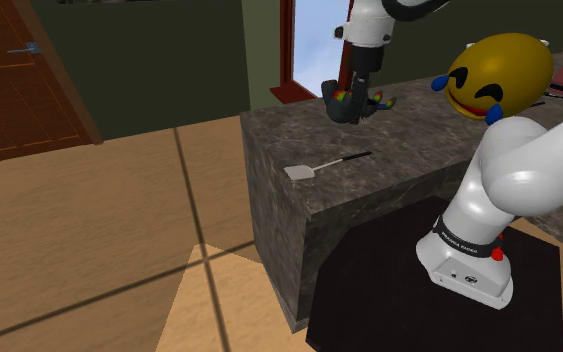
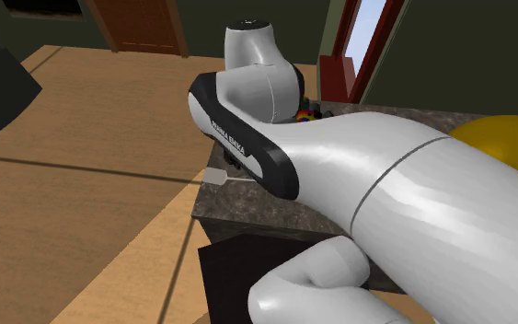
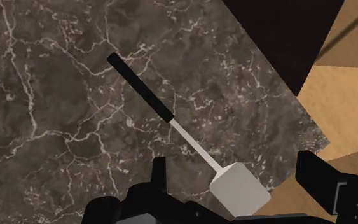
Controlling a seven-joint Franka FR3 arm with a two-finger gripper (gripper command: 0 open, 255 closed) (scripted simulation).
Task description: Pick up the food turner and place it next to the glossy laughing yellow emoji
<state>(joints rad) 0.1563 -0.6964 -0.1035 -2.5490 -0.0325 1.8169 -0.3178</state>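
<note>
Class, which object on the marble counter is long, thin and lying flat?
The food turner, with black handle and pale square blade. The yellow laughing emoji is round, and the rainbow-coloured object is small and stubby.

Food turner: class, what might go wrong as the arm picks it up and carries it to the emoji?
The food turner lies flat, its blade near the edge of the counter: a nudge from the open claw might push it off. Its thin handle may slip. The round emoji might roll if bumped.
</note>
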